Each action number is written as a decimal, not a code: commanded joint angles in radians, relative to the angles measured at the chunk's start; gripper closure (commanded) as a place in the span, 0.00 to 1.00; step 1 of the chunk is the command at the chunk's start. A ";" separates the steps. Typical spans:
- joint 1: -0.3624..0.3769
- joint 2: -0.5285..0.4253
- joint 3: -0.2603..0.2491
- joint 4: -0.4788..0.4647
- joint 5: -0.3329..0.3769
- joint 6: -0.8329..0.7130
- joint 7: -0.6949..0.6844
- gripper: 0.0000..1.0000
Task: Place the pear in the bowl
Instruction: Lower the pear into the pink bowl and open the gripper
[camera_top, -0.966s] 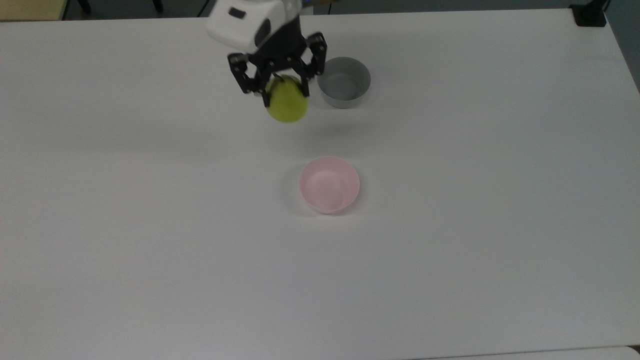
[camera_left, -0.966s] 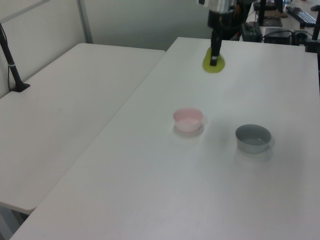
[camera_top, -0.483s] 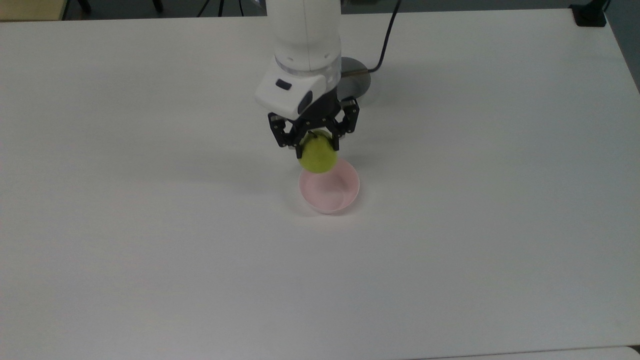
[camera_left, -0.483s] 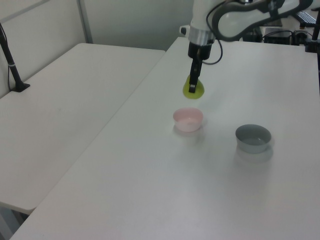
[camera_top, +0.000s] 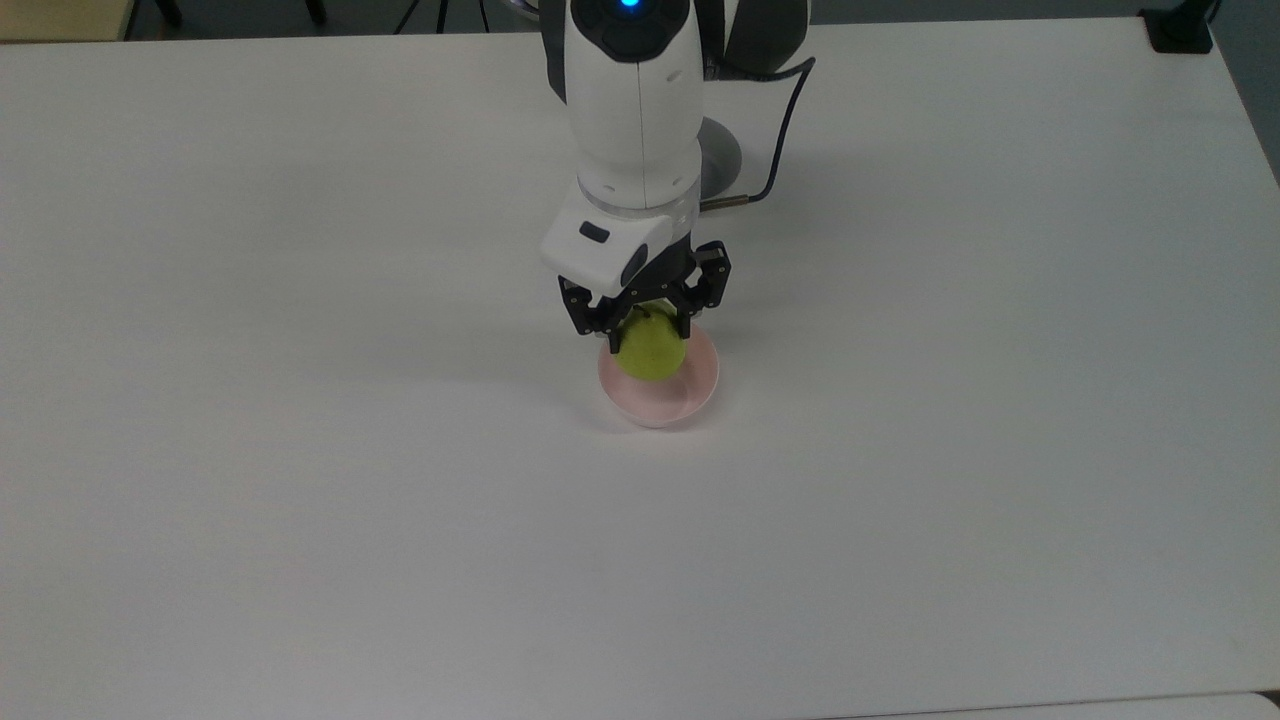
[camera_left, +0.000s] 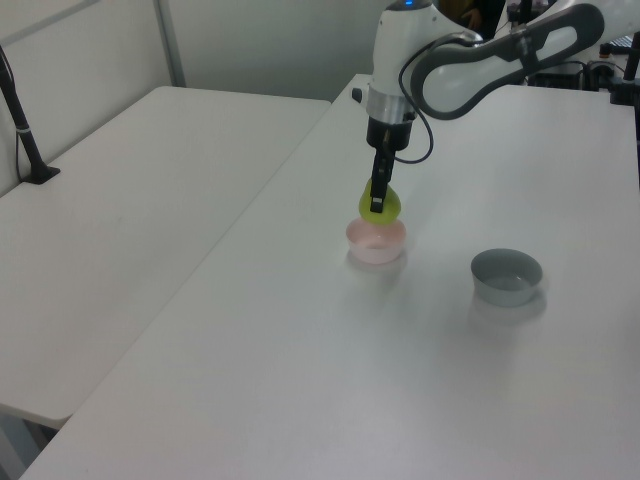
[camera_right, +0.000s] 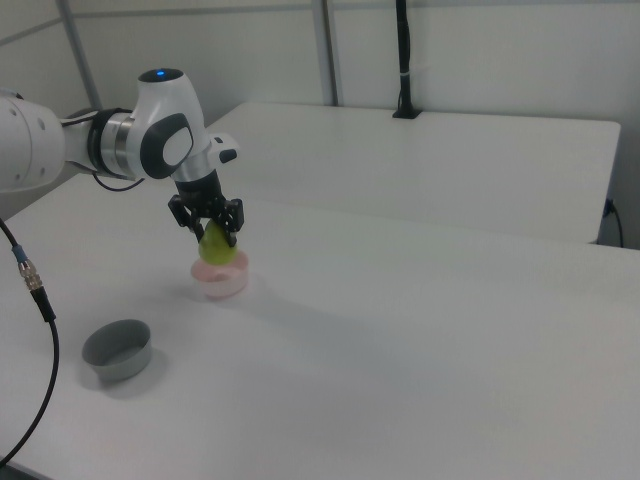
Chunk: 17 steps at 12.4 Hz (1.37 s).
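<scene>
Top view: gripper (camera_top: 645, 325) clamped on the pear (camera_top: 651, 350), fingers pinching the narrow upper part beside the stem, round belly hanging just below the fingertips. Directly beneath, the pink bowl (camera_top: 660, 398), rim showing past the fruit on the top view's lower and right sides. Likely light, firm and smooth-skinned, so prone to roll or slip; best taken across the upper body, as here. Grey bowl (camera_top: 722, 165) well behind the claw, mostly hidden by the arm.

Left view: pear (camera_left: 381, 205) hanging under the closed fingers, base at or just above the bowl (camera_left: 376, 243) rim; touching or not, cannot tell. Grey bowl (camera_left: 507, 276) well off toward the left view's right.

Right view: gripper (camera_right: 209, 228) gripping the pear (camera_right: 216, 247) from above, fruit low over the bowl (camera_right: 220, 281), apparently centred. Probably close to release; a short drop should suffice, little risk of bruising. Grey bowl (camera_right: 117, 349) nearer the camera, well apart on the white table (camera_right: 420, 340).
</scene>
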<state>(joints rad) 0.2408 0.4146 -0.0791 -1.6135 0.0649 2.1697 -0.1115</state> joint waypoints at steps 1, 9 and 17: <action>0.023 0.026 -0.010 -0.009 -0.020 0.051 0.023 0.98; 0.023 0.049 0.002 -0.029 -0.031 0.101 0.023 0.63; 0.011 -0.005 0.002 -0.026 -0.053 0.047 0.023 0.00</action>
<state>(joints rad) 0.2516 0.4686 -0.0753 -1.6203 0.0291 2.2400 -0.1107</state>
